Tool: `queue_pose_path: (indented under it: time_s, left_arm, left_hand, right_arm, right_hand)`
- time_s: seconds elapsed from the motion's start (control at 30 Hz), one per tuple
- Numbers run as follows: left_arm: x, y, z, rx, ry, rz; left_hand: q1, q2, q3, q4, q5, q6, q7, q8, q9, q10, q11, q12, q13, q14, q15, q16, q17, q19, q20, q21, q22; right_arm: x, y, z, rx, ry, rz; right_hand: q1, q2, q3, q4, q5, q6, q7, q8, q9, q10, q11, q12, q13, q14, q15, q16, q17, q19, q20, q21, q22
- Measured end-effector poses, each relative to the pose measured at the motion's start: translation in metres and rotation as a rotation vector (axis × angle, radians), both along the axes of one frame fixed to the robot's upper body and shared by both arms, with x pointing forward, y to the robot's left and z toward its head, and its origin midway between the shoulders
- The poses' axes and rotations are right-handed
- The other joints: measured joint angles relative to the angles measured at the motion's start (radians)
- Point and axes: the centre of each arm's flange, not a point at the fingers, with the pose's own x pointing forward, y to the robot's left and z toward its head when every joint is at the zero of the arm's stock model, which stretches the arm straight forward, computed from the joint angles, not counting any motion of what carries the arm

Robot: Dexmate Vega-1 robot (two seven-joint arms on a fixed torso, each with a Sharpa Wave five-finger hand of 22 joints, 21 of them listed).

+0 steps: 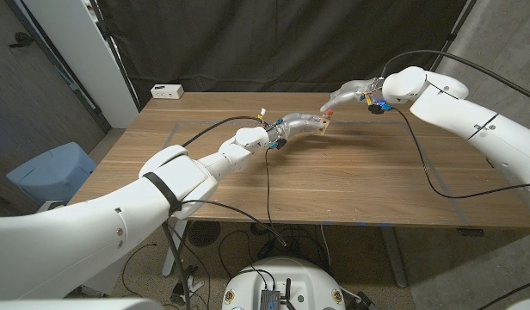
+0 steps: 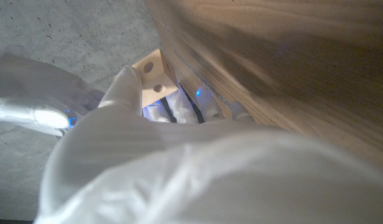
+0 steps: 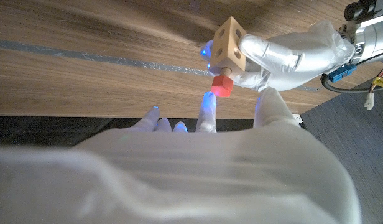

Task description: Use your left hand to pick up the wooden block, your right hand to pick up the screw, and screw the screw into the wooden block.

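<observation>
Right wrist view showed left hand (image 3: 285,56) gripping pale wooden block (image 3: 227,45) above table's far edge, red-headed screw (image 3: 221,84) only partly in, right hand's fingers (image 3: 207,112) apart below; re-grip could knock it crooked.

a wooden worktop (image 1: 334,185) with a strip of tape (image 3: 86,55) across its surface. a small white box (image 1: 167,90) sits at its far left corner. behind hangs a black curtain (image 1: 274,39). a blue bin (image 1: 52,172) stands on the floor at the left.
</observation>
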Motion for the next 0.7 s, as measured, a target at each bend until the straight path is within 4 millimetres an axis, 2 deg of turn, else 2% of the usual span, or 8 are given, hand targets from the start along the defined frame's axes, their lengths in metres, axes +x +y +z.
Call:
queue_pose_path:
  time_s: [0.13,0.4,0.7]
  left_arm:
    - [-0.0003,0.0000,0.0002,0.001,-0.002,-0.003]
    - [-0.0009,0.0000,-0.0009,0.002,-0.003,-0.008]
    - [-0.0011,0.0000,-0.0014,0.004,-0.003,-0.010]
  left_hand:
    - [0.000,0.000,0.000,0.000,0.000,-0.003,0.001,0.000,0.000,0.000,0.000,0.000,0.000,0.000,0.000,0.000,0.002,0.000,0.000,0.000,0.000]
    - [0.000,0.000,-0.003,0.003,0.000,0.000,-0.001,0.000,0.000,0.000,0.000,0.000,0.000,0.000,0.000,0.000,0.000,0.000,0.000,0.000,0.000]
    - [0.000,0.000,-0.003,0.003,0.000,0.003,-0.001,0.000,0.000,0.000,0.000,0.000,0.000,0.000,0.000,0.000,0.000,0.000,0.000,0.000,0.000]
  right_arm:
    - [-0.0004,-0.0016,0.0011,0.005,0.001,0.005]
    - [0.0003,-0.0050,0.0005,0.015,0.006,0.009]
    - [0.0014,-0.0087,-0.0003,0.021,0.009,0.006]
  right_hand:
    - [0.036,0.004,0.021,-0.006,0.008,0.018,-0.018,0.000,0.000,0.010,-0.016,0.007,0.000,0.008,-0.009,0.008,0.000,0.005,-0.005,0.001,0.000]
    - [0.093,0.004,0.045,-0.010,0.008,0.046,-0.038,0.007,0.000,0.017,-0.034,0.011,0.000,0.020,-0.021,0.008,-0.004,0.020,-0.013,0.009,0.000]
    - [0.159,-0.002,0.067,-0.012,0.008,0.086,-0.049,0.020,0.000,0.024,-0.052,0.011,0.000,0.030,-0.039,0.015,-0.004,0.040,-0.014,0.009,0.000]
